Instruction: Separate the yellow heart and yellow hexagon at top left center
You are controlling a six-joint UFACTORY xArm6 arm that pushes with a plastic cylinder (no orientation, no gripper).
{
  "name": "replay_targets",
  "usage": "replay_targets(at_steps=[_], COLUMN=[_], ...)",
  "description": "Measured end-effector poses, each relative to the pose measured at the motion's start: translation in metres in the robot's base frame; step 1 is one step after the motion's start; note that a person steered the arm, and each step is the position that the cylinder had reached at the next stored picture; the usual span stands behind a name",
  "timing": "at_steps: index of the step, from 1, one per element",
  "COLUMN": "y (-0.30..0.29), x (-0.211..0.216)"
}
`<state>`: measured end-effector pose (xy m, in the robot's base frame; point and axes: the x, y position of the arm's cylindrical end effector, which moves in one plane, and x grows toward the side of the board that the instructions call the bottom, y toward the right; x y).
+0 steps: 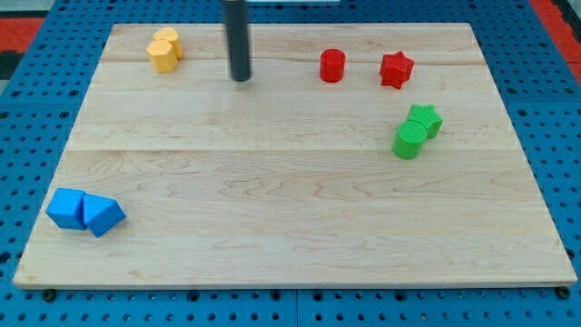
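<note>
Yellow pair sits at the board's (272, 263) top left, touching: yellow hexagon (162, 55) nearer the view's bottom-left, yellow heart (169, 39) tucked behind it toward the top-right, partly overlapped in this view so its outline is hard to read. No hand on this rig, nothing to open or close, just the dark rod; my tip (240, 78) rests on the wood to the view's right of the pair, near but clearly apart, touching nothing. Judgement on handling: both look like small rigid painted blocks, light, no give, low friction on smooth wood, so they should slide on a light nudge and may spin if hit off-centre. No grasping possible; contact has to be a side push. Best entry looks like the seam between them, or else the heart's right face to shove it toward the view's top-left edge, though there is little board left up there. Pushing the hexagon down and left from the seam looks safer, since more wood lies below. Risk: a push through both centres just moves them together. Other blocks are well away: red cylinder (332, 65) and red star (396, 69) at top right, green star (425, 120) touching green cylinder (409, 141) at right, two blue blocks (84, 212) touching at bottom left.
</note>
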<state>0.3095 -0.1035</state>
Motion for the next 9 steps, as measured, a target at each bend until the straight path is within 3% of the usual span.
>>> replay_targets(at_steps=[1, 2, 3, 5, 6, 7, 9], y=[-0.083, -0.158, -0.175, -0.113, -0.151, -0.127, -0.054], x=[0.016, -0.002, -0.034, -0.022, -0.035, -0.061, -0.054])
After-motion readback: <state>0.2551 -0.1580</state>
